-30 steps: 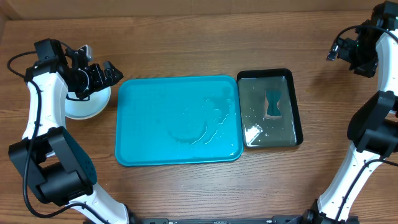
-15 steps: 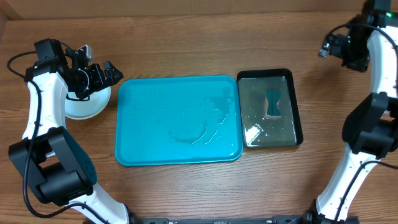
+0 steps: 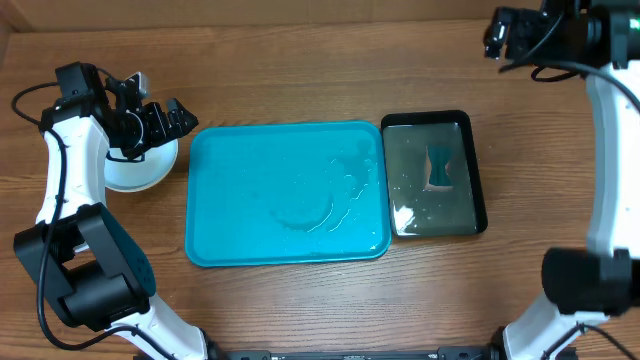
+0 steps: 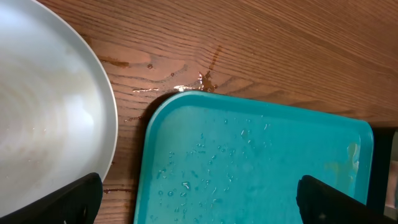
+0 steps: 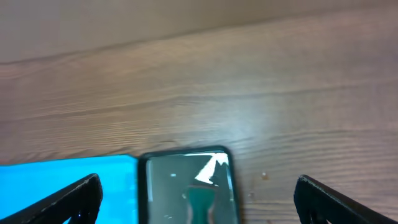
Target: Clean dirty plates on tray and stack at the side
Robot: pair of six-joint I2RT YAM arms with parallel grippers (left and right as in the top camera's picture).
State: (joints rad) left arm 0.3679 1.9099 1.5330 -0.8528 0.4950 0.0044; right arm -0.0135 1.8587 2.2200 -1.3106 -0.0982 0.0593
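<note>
The turquoise tray point(image 3: 288, 193) lies mid-table, wet with drops and streaks, and no plate is on it. Just left of it on the wood rests a round white plate point(image 3: 140, 172); whether others lie under it I cannot tell. My left gripper point(image 3: 168, 118) hovers open and empty above the plate's right edge. In the left wrist view the plate point(image 4: 43, 106) fills the left side, the tray point(image 4: 255, 168) the middle, and the left gripper point(image 4: 202, 202) is spread wide. High at the far right, my right gripper point(image 3: 500, 35) is open and empty.
A black glossy tray point(image 3: 433, 173) holding water and a teal sponge-like piece point(image 3: 439, 165) stands against the turquoise tray's right side. The right wrist view looks down on this black tray point(image 5: 163, 190) between wide fingers point(image 5: 62, 202). Small puddles wet the wood point(image 4: 193, 84).
The right arm has swung up and leftward along the far edge of the table, still open. The left arm and the plate have not moved.
</note>
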